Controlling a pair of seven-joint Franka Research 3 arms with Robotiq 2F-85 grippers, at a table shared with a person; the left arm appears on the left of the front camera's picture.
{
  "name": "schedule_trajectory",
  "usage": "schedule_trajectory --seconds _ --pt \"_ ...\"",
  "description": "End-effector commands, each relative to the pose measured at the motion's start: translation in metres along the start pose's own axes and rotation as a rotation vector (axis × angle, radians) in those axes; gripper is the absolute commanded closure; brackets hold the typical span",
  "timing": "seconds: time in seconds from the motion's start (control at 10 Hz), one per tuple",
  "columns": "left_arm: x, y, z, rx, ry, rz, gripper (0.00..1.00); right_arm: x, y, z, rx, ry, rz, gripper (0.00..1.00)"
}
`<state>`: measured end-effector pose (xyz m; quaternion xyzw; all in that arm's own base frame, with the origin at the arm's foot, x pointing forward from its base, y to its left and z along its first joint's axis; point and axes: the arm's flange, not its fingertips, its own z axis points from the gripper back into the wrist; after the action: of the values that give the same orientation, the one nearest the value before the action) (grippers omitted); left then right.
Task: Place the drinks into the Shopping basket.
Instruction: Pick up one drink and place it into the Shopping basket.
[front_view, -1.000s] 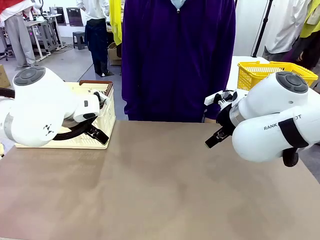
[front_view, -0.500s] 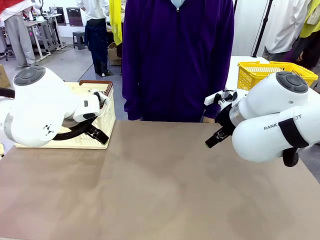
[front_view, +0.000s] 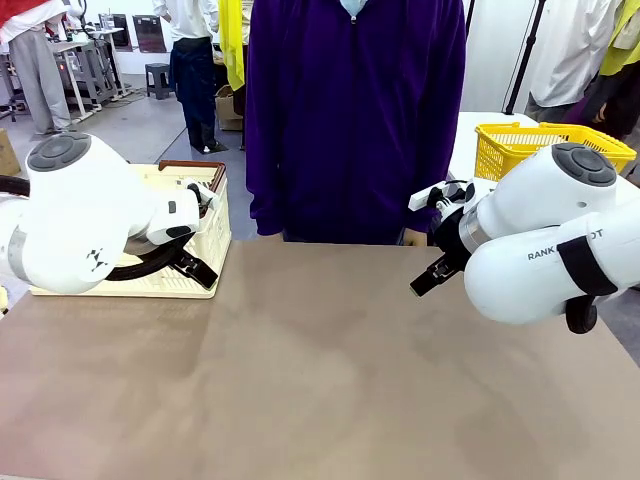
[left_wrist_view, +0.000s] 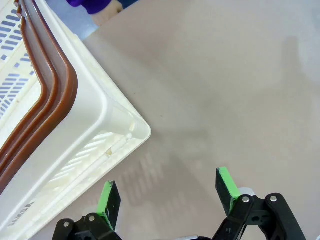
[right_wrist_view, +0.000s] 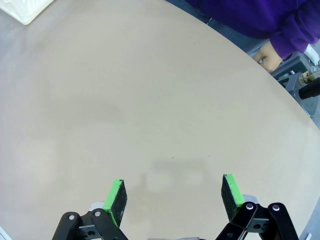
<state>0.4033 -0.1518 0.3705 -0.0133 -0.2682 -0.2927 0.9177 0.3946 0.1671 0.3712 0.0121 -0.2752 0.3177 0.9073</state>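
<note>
Evidently the task had hardly begun: the left pincer (left_wrist_view: 167, 194) and the right pincer (right_wrist_view: 174, 192) both stood apart, holding nothing, over the desk (left_wrist_view: 235, 85). The Shopping basket (left_wrist_view: 75, 132) sat just beside the left pincer, and both drinks remained to be placed.

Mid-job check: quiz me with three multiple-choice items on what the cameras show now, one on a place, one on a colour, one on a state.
1. Where on the brown table does the cream-white slotted plastic crate with the brown rim stand?
A. its left side
B. its middle
C. its right side

2. What colour is the mesh basket beyond the table's right end?
A. red
B. yellow
C. blue

3. How does the left gripper stand?
A. shut on a can
B. shut on the crate's rim
C. open, holding nothing

Answers:
1 A, the front view shows it at picture left.
2 B, its mesh is plainly yellow.
3 C, its green pads stand apart over bare table.
</note>
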Motion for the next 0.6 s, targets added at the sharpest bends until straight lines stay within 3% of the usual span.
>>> schedule_trajectory --seconds 0.0,0.5 --pt "0.0 0.0 0.0001 0.0 0.0 0.0 0.0 0.0 0.0 0.0 0.0 0.0 -0.001 0.0" --pt "0.0 0.0 0.0001 0.0 0.0 0.0 0.0 0.0 0.0 0.0 0.0 0.0 -0.001 0.0"
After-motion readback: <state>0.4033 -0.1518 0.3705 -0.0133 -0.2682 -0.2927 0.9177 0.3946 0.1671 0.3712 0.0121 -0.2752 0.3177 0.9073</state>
